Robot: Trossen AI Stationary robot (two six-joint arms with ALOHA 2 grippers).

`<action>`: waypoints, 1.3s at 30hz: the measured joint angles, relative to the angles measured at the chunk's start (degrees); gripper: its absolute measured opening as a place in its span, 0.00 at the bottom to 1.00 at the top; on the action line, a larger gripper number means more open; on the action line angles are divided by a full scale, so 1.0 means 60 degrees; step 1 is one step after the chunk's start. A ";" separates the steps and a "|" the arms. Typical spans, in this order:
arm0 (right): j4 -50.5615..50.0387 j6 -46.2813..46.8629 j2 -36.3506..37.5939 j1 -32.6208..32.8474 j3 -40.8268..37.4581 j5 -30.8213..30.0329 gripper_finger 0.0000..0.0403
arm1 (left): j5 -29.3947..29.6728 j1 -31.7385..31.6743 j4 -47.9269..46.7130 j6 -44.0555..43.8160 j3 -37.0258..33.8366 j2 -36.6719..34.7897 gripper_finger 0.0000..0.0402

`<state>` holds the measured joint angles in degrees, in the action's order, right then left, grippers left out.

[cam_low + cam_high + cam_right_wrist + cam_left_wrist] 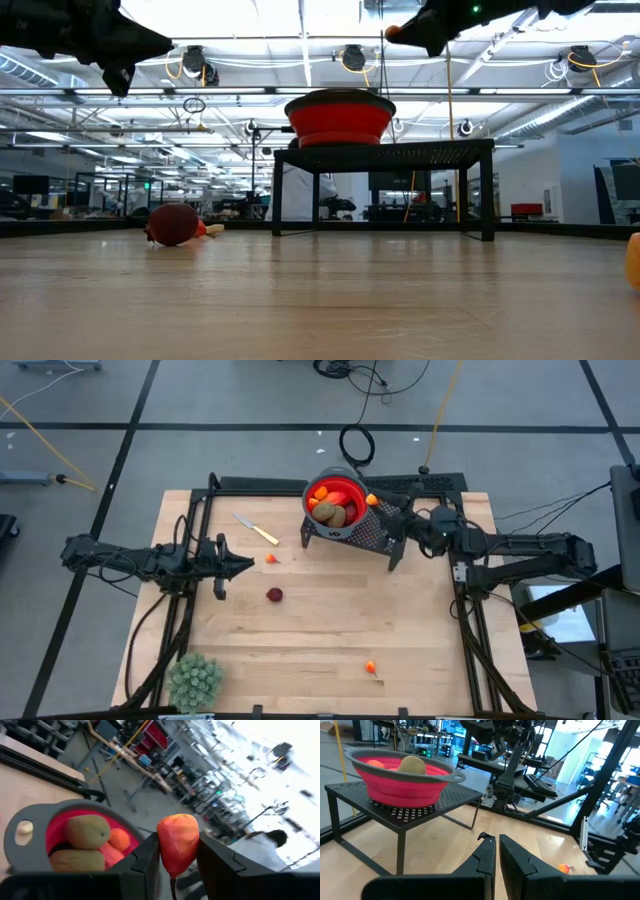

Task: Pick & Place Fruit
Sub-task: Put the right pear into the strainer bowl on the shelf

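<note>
A red bowl (335, 502) with a grey rim stands on a black perforated stand (372, 536) at the table's far middle. In it lie two brown kiwi-like fruits (87, 831), orange pieces and a larger red piece. My right gripper (378, 502) hovers beside the bowl's right rim, shut on a red-orange fruit (177, 842). A dark red round fruit (274, 595) lies on the table, with a tiny orange piece (271, 559) nearby and another (371, 667) toward the near edge. My left gripper (245, 565) hangs shut and holds nothing, left of these fruits. My right gripper pinches the red-orange fruit by its two sides (162, 851) between its two fingers. The fingers come roughly level from the table's right side. The fruit is lifted clear, beside the bowl's rim and above it, its rounded end (178, 822) sticking out past the fingertips.
A small knife with a yellow handle (257, 529) lies left of the stand. A pale green spiky plant ball (195, 680) sits at the near left corner. Black frame rails (200, 510) border the wooden table.
</note>
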<state>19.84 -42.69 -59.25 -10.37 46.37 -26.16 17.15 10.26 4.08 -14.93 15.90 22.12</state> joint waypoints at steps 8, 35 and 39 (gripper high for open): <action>-0.2794 0.2167 -0.0664 -0.1324 0.1415 0.2207 0.27 | 0.0260 0.0002 0.0000 -0.0032 0.0000 0.0000 0.05; -0.7935 0.3525 -0.4517 -0.2908 0.5877 0.5644 0.27 | 0.0495 -0.0007 0.0000 0.0047 0.0000 0.0001 0.05; -0.8350 0.3518 -0.4706 -0.2958 0.6076 0.5652 0.27 | 0.0495 -0.0007 -0.0004 0.0060 0.0000 0.0001 0.05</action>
<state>-30.26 -21.58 -87.48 -28.12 82.83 7.75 20.12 10.22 4.05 -14.57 15.90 22.13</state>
